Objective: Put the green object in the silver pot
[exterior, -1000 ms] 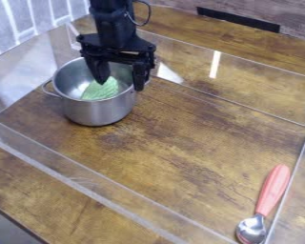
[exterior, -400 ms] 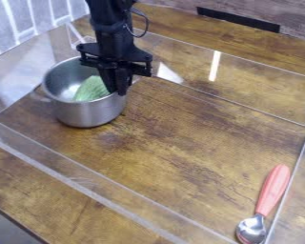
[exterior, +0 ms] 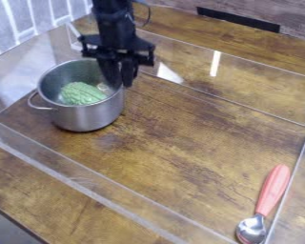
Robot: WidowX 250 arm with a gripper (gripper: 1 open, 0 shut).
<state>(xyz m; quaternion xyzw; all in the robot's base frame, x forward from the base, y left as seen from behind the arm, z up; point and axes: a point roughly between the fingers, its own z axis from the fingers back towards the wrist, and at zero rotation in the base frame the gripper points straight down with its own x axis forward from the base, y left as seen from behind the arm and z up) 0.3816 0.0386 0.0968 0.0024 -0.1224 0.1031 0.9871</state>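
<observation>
Green object (exterior: 81,93) inside silver pot (exterior: 73,114), pincer (exterior: 121,80) above rim

1. The silver pot (exterior: 76,98) stands at the table's (exterior: 181,143) left, the green object (exterior: 81,93) filling its bottom.
2. The gripper (exterior: 118,78) hangs over the pot's right rim, blocking that side.
3. Clear walls (exterior: 232,86) fence the wooden table.
4. A red-handled spoon (exterior: 265,207) lies far right, well apart.

place: lab test bench | evidence: clear acrylic barrier (exterior: 232,105) fencing wooden tabletop (exterior: 181,152)
</observation>
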